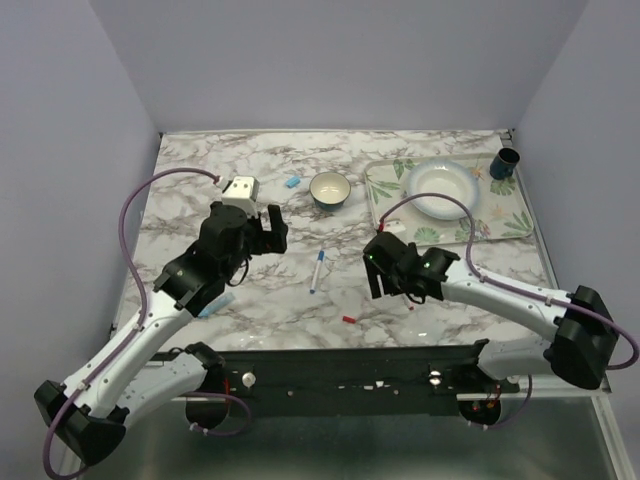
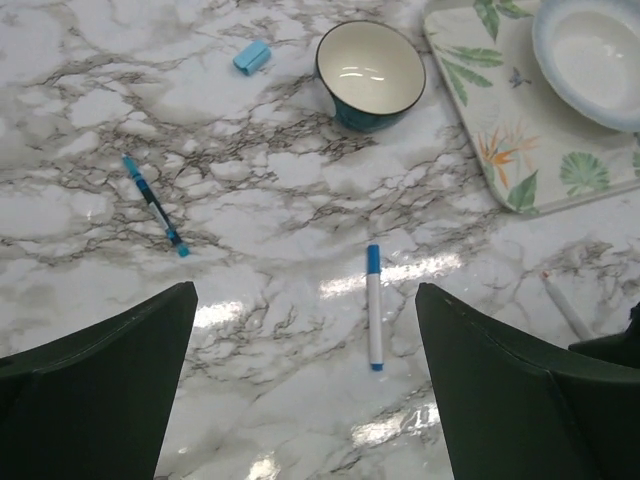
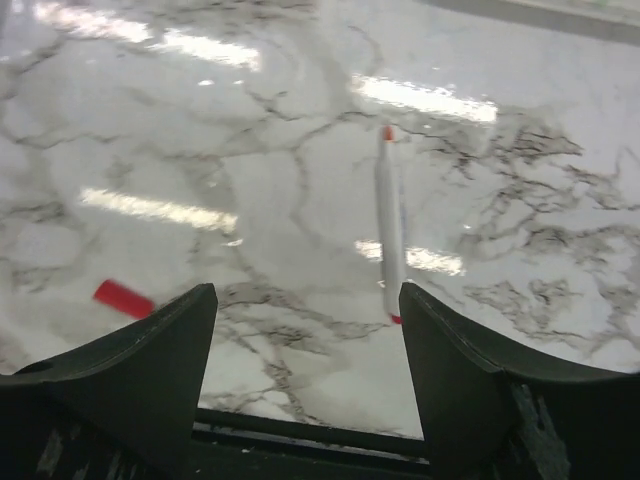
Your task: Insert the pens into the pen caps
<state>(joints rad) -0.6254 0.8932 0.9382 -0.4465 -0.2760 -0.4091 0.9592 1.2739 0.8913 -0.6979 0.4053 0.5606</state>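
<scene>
Red-tipped pen [image 3: 389,225] is lying free on the marble [image 3: 250,130] just ahead of the right gripper [image 3: 305,295], its long axis running straight away from the wrist, while the jaws are hanging wide apart, gripping nothing.

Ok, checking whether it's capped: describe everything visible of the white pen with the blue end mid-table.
The slim white plastic-looking pen has a longer blue section at its far end, seemingly a cap, and a small blue nub at the near end. It lies flat on the marble table, touching nothing, ahead of the open left gripper.
</scene>
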